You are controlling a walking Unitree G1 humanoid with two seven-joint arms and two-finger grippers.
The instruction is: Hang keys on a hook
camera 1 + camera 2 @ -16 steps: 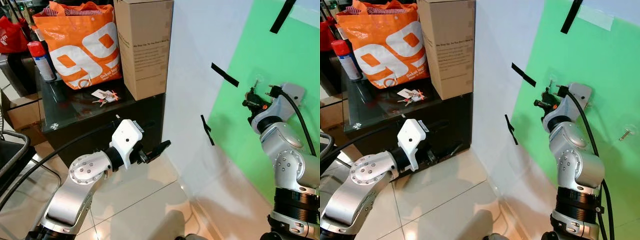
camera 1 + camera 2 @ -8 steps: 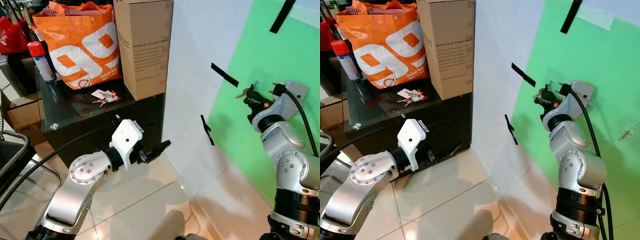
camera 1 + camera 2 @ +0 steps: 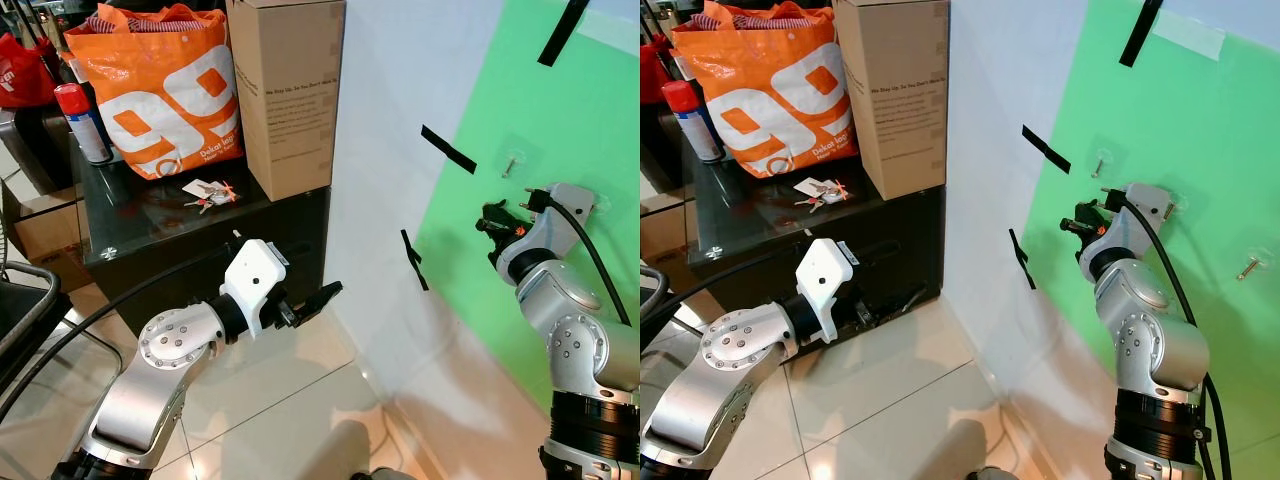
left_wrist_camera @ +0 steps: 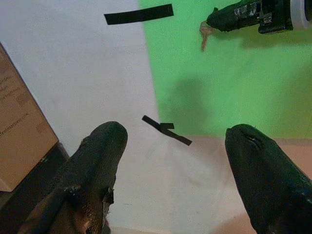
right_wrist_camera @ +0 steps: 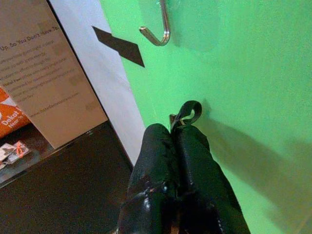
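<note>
Over at the green wall | my right hand (image 3: 1072,222) is clamped tight on the keys (image 5: 189,113), just below the hook (image 5: 160,30) | left hand (image 4: 170,165) hangs wide open, empty | ring not on yet, needs lifting over the tip

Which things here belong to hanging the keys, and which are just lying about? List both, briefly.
For the job:
- right gripper, shut on the keys
- hook on the green wall, just above the gripper

Lying about:
- orange bag
- cardboard box
- spray can
- second key bunch on the black cabinet
- left gripper, open and idle
</note>
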